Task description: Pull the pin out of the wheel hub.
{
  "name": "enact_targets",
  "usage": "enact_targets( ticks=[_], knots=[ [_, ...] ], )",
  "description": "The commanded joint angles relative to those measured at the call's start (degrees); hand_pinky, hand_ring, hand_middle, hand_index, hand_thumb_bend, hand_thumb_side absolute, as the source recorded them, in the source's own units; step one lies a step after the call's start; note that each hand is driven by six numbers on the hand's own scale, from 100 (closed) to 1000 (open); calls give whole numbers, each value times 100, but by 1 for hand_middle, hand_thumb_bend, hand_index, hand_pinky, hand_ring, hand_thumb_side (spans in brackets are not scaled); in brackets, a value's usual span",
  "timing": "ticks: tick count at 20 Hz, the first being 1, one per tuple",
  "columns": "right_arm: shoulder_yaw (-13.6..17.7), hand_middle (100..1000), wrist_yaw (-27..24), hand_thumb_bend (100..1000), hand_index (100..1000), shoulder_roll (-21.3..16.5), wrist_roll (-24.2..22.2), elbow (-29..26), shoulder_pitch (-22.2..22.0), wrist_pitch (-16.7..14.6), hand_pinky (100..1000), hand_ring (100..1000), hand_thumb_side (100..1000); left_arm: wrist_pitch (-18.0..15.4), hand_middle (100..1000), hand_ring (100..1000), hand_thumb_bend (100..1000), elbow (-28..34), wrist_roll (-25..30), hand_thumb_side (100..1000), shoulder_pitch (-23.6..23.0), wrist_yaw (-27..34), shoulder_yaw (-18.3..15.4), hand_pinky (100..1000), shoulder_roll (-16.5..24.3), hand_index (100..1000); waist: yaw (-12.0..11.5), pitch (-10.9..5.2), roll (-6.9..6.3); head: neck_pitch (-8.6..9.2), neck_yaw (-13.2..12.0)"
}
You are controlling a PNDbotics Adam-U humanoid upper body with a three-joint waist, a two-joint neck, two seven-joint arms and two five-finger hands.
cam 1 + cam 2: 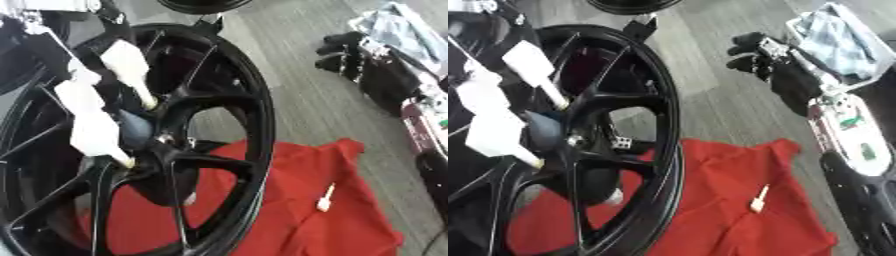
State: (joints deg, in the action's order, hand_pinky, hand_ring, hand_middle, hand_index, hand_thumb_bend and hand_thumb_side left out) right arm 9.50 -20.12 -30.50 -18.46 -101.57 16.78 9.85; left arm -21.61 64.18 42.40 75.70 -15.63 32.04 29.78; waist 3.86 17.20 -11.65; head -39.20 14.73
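Note:
A black spoked wheel (254, 115) stands upright on the left, its hub (162, 145) facing me. Two white pins with thick handles stick out of the hub: an upper pin (129, 65) and a lower pin (92, 127). A small white tip (612, 196) shows at the hub's underside. One loose white pin (325, 199) lies on the red cloth (350, 225). My right hand (754, 52) hovers at the upper right, far from the wheel, fingers loosely bent and holding nothing. A dark shape that may be my left hand (35, 50) sits behind the pin handles at the upper left.
The red cloth spreads under and to the right of the wheel on a grey plank floor (306, 100). A bin with pale blue cloth (842, 35) stands at the upper right. Another dark round object (206, 4) shows at the top edge.

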Motion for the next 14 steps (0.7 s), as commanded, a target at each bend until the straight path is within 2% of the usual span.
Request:
enact_targets(
  ticks=[1,5,14],
  knots=[
    [42,744,30,100,823,-147,17,-58,41,-8,933,763,746,-908,353,582,274,145,956,100,94,72,-187,753,258,216,-10,-99,59,-4,6],
    [48,743,29,100,823,-150,24,-59,33,-10,933,763,746,-813,353,581,278,297,956,100,80,195,-324,754,363,215,-18,-101,58,-5,16],
    [81,743,21,100,823,-162,55,-54,-19,-17,933,763,744,-358,346,571,287,895,956,100,-64,736,-1015,751,796,210,-95,-137,67,-73,-32]
  ],
)
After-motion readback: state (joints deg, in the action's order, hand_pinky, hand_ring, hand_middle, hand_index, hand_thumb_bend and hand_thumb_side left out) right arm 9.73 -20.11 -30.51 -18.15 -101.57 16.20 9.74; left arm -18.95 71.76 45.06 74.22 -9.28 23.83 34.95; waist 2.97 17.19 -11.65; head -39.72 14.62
